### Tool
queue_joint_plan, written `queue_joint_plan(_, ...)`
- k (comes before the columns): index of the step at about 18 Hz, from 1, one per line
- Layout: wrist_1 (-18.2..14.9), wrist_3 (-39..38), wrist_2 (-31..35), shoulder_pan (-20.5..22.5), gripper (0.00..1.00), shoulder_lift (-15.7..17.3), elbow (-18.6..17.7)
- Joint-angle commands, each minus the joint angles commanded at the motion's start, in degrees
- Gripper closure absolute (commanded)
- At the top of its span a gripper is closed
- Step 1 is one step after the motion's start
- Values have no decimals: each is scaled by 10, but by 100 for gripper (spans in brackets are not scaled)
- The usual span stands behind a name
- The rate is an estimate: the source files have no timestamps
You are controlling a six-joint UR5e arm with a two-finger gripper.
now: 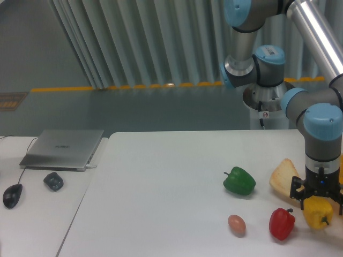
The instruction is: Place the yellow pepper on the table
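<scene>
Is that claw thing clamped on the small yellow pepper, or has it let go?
It has let go: the black two-finger gripper is wide open above the glossy yellow pepper's top.

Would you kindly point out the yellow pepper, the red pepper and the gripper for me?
yellow pepper (318, 213): fixed camera, middle of its glossy body.
red pepper (281, 224): fixed camera, centre of its body.
gripper (318, 199): fixed camera, midway between its fingertips.

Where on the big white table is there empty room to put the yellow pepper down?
The table is bare from its left edge to the green pepper and egg. The right side is crowded: red pepper, bread, and the open gripper above the yellow pepper.
</scene>
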Motion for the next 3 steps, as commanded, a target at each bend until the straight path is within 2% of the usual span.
queue_joint_plan(3, 0, 2, 0, 0, 0, 3, -1)
